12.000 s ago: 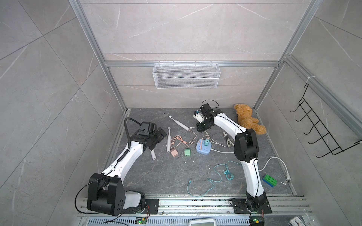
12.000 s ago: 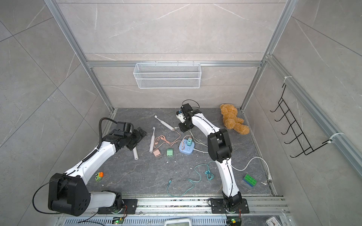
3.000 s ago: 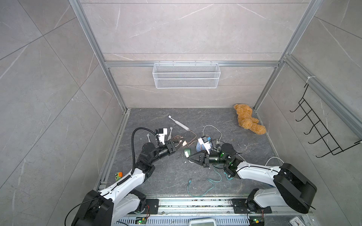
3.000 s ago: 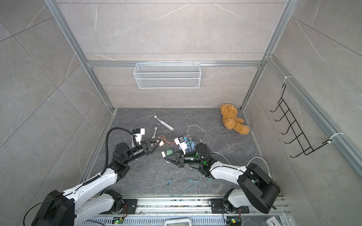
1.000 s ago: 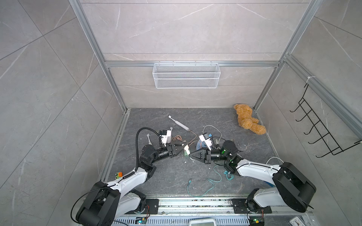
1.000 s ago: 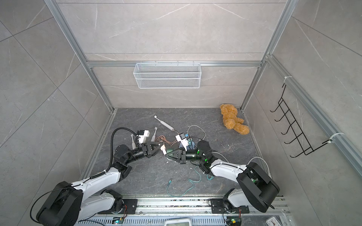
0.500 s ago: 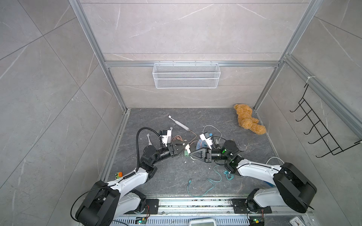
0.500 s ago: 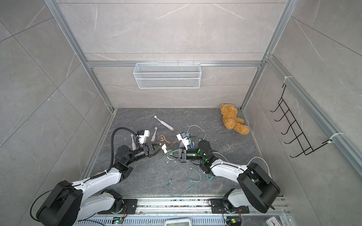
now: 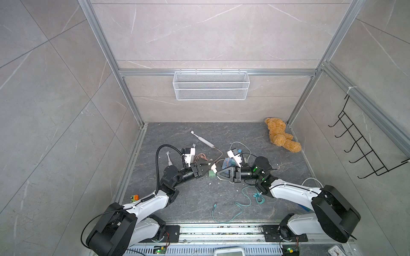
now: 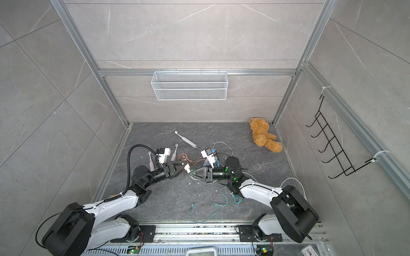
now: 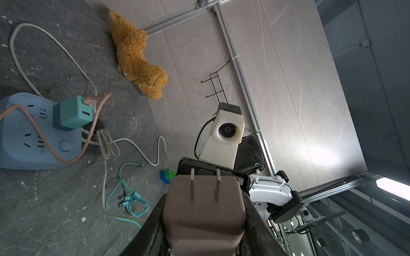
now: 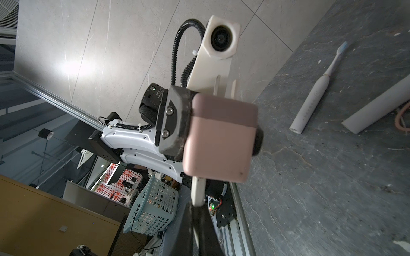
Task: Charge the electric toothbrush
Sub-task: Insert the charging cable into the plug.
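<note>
Left gripper [image 9: 209,166] clamps the adapter [image 11: 204,206]; right gripper [image 9: 219,173], pinching the plug [image 12: 197,191], should line it up squarely, then push.

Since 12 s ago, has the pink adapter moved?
Yes. The pink adapter was on the floor, left of the green adapter in a top view; now the left gripper holds it raised, about over that one.

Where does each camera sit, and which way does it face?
Top views: high overhead, looking down at the floor; both arms show.
Left wrist: on the left arm, facing power strip and teddy bear; left gripper holds a pink charger.
Right wrist: on the right arm, facing that charger and a toothbrush; right gripper pinches a white plug.
Shared: the charger, in both wrist views.
</note>
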### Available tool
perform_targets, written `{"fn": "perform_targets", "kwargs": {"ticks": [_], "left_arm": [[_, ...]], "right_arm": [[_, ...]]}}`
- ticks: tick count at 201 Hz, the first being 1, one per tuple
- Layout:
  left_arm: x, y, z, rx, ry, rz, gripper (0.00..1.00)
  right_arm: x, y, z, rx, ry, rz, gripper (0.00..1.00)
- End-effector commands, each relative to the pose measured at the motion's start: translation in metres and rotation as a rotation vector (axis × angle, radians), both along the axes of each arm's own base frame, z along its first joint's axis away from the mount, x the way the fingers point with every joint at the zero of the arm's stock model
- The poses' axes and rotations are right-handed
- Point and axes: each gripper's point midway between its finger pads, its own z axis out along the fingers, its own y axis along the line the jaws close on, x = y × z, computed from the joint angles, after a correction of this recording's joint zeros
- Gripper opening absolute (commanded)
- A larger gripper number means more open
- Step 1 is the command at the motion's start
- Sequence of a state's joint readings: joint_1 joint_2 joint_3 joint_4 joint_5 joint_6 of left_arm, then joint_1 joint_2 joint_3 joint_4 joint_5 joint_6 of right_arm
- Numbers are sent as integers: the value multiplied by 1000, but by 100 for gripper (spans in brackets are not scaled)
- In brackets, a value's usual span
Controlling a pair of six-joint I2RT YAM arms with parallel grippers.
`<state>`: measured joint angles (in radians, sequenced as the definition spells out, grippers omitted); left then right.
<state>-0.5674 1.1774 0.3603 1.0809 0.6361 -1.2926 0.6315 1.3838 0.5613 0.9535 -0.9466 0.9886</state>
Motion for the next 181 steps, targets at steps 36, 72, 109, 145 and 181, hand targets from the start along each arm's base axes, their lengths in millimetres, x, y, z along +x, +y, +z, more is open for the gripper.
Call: {"fn": "perform_targets", "kwargs": {"ticks": [36,72,109,145,181], "left_arm": [[-47,-21,0,10,-25,-227,0],[-30,-16,1,58,-5,-123,0],[5,-4,3,94,108,48,0],[31,1,-8,75,313,164,0],[44,3,-12,57,419,226,0]], "right_arm": [[36,-11,36,31,-168,-214,0],[32,-23,20,-110,-214,-262,19],[38,-55,0,-305,-315,-427,35],[35,-62,-3,-328,-422,-488,69],[30,-37,-3,-360,-529,-518,93]]}}
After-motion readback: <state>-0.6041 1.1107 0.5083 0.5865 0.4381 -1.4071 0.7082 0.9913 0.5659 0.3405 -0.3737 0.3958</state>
